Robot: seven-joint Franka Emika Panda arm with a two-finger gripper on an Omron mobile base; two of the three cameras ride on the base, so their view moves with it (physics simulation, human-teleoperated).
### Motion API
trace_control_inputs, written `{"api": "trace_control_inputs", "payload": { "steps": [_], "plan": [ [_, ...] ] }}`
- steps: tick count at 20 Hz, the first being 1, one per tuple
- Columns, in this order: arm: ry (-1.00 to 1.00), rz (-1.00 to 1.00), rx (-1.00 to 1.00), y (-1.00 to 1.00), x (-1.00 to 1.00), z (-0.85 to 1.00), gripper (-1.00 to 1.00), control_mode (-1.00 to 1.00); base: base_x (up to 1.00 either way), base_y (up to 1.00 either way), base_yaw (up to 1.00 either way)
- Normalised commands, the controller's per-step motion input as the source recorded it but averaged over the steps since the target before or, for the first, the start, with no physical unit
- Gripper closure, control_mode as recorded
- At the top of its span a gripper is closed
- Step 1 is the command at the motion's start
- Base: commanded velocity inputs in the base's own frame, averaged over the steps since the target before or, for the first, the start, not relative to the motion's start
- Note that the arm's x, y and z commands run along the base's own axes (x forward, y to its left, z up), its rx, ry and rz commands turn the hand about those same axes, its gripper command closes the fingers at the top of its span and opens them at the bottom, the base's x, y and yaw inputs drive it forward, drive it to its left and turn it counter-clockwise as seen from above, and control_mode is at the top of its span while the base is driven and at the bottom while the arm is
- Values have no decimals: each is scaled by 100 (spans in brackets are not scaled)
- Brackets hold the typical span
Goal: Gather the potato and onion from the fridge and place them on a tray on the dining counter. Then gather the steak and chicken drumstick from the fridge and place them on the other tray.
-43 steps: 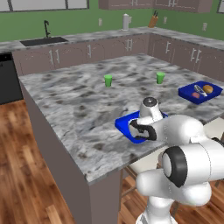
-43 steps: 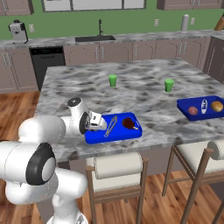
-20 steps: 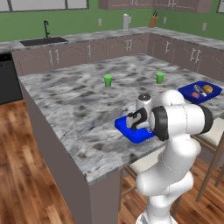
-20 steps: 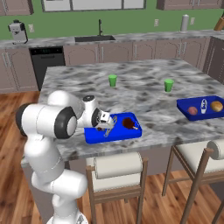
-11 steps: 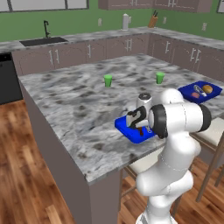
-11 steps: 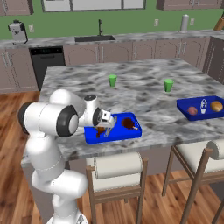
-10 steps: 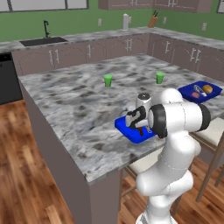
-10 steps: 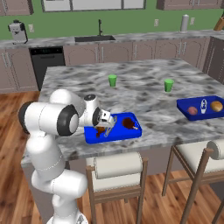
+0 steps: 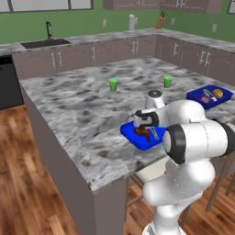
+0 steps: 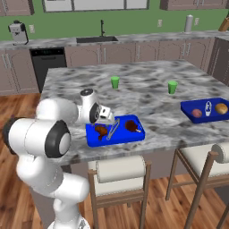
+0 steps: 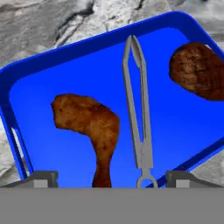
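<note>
On the dining counter [image 10: 147,76] a blue tray [image 10: 134,135] near the front edge holds the chicken drumstick [image 11: 89,122], the dark steak [image 11: 199,70] and silver tongs [image 11: 138,109]. My gripper [image 11: 111,179] hovers low over this tray [image 9: 131,133], open, its fingertips [image 11: 41,177] wide apart on either side of the drumstick's narrow end and not touching it. The drumstick [image 10: 101,130] lies flat at the tray's left end and the steak [image 10: 131,126] at its right. The other tray [image 10: 208,109] to the right carries the potato [image 10: 221,108] and onion [image 10: 197,113]. The fridge is out of view.
Two green cups [image 10: 115,82] [image 10: 172,86] stand mid-counter beyond the trays. Wooden stools [image 10: 120,170] sit under the counter's front edge. Wall counters with a sink [image 9: 46,43] run along the back.
The gripper has opened and let go of the drumstick, which now lies on the near tray. The arm has risen from that tray.
</note>
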Motion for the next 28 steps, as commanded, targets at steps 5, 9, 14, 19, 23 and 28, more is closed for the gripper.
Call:
{"api": "trace_control_inputs", "payload": {
  "steps": [5, 9, 14, 19, 23, 28],
  "plan": [
    [-39, 1, 0, 0, -97, 100, -100, -100, 0, 0, 0],
    [-36, 4, 0, 0, -95, 100, -100, -100, 0, 0, 0],
    [-27, 1, 0, 0, -98, 100, -100, -100, 0, 0, 0],
    [-22, 0, -1, 0, -83, 100, -100, -100, 0, 0, 0],
    [-1, 0, 0, 0, -99, 100, -100, -100, 0, 0, 0],
    [-1, 0, 0, 0, -100, 100, -100, -100, 0, 0, 0]
  ]
}}
